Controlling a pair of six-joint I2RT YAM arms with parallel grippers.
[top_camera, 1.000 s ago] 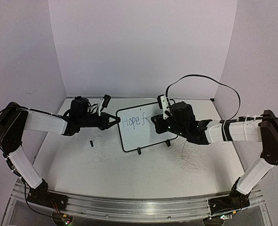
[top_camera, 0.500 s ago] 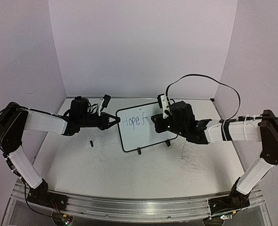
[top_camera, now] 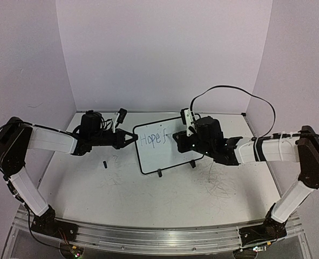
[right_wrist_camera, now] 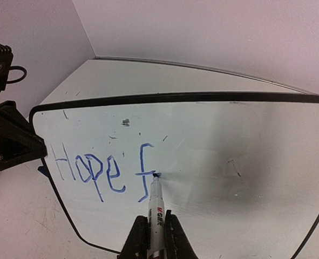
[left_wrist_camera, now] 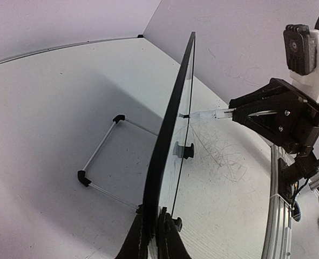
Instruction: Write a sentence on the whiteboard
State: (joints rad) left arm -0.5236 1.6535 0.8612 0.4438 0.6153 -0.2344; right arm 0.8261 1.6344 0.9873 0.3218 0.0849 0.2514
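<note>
Right gripper [right_wrist_camera: 154, 234] is closed around a blue marker [right_wrist_camera: 156, 208], which sticks out forward between its two fingers. The marker's tip touches the whiteboard [right_wrist_camera: 240, 156] at the crossbar of a letter f. The sentence [right_wrist_camera: 102, 170], in thin blue handwriting, reads "Hope f" and sits on the left half of the board, with the right half bare.

From above, the whiteboard stands near the middle of the table [top_camera: 148, 199], toward the far side and between the two grippers. It leans back rather than lying flat, and its two small black feet [top_camera: 159, 173] rest on the table at its near edge. The left wrist view sees it edge-on and shows a thin wire stand [left_wrist_camera: 102, 162] on the table behind it.

At the board's left edge, the left gripper [top_camera: 130, 138] is closed on the black frame, pinching it between both fingers. A small black object [top_camera: 104, 163], too small to identify, lies on the table to the near left of the board. Grey scribble marks [top_camera: 218, 183] cover the table to the near right.
</note>
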